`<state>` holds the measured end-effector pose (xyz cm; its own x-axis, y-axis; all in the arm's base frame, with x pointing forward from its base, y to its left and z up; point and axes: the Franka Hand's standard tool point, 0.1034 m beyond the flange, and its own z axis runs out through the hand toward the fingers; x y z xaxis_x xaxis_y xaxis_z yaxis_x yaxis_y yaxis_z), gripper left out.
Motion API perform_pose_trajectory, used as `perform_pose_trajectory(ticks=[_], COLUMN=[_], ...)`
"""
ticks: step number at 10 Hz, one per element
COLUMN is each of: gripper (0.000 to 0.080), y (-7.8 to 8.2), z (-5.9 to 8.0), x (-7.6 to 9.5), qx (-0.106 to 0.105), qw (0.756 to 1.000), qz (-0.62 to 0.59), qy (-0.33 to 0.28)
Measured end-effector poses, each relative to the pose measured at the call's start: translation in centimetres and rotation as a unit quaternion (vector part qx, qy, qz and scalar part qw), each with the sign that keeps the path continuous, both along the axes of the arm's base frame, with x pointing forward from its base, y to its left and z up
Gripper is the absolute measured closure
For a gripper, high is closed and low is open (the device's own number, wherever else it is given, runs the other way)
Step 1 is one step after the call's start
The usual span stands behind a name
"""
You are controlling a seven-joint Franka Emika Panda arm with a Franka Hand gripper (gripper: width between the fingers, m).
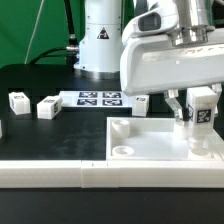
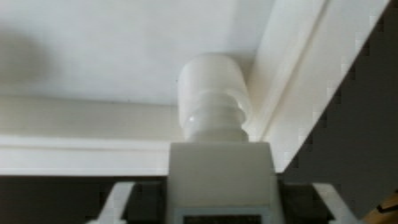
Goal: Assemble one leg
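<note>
My gripper (image 1: 199,106) is shut on a leg (image 1: 203,114), a small white post with a marker tag facing the camera. It holds the leg upright over the near right corner of the large white tray-like piece (image 1: 150,142). In the wrist view the leg (image 2: 217,165) sits between my fingers (image 2: 125,200), and its round peg end (image 2: 212,95) points down into the tray's corner beside the raised rim (image 2: 294,70). I cannot tell whether the peg touches the tray. Two more legs (image 1: 18,100) (image 1: 48,107) lie on the black table at the exterior view's left.
The marker board (image 1: 98,98) lies flat behind the tray. The robot's base (image 1: 100,45) stands at the back. A round socket (image 1: 122,149) shows in the tray's near left corner. A white ledge (image 1: 40,172) runs along the front.
</note>
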<state>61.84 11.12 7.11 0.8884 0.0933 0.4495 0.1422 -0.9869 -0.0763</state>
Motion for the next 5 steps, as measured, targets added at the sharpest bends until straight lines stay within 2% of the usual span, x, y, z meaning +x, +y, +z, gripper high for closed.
perform_pose_trajectory(ticks=[5], gripper=[0.0511], y=[0.18], z=[-0.16], x=[0.46], qx=[0.000], qw=[1.000], qz=[-0.001], qy=[-0.013])
